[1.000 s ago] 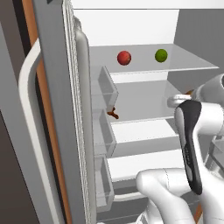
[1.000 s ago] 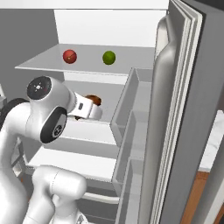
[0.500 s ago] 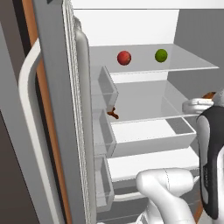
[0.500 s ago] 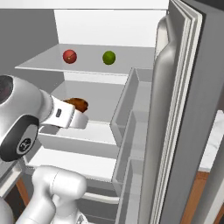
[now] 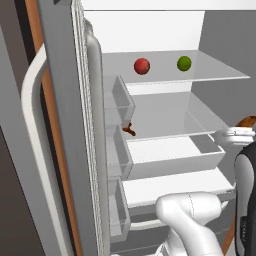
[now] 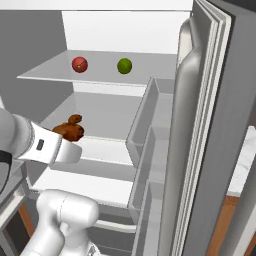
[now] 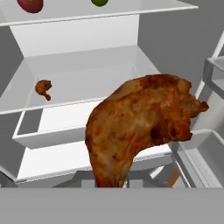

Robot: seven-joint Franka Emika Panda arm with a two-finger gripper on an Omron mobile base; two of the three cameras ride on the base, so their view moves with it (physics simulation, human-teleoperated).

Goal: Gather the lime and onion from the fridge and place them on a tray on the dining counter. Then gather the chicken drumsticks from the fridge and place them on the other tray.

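Pulled back out of the fridge (image 6: 210,125), the gripper (image 6: 75,142) had drawn clear of the shelves, jaws clamped on a chicken drumstick (image 7: 140,127). Second drumstick (image 7: 43,88), onion (image 6: 79,64) and lime (image 6: 124,65) sat beyond it inside. Carry to the blue tray likely followed.

The fridge (image 5: 65,150) has a matt dark-grey door skin; its curved handle (image 5: 35,165) is smooth white with a soft plastic sheen. Inside, the shelves (image 6: 100,75) and door bins (image 5: 122,97) look like clear, glassy plastic on plain white walls. The onion (image 5: 142,66) at upper centre is smooth and slightly glossy — so is the lime (image 5: 184,63). In the hand view, the chicken drumstick (image 7: 140,127) shows a rough, mottled brown roasted skin — faintly greasy.
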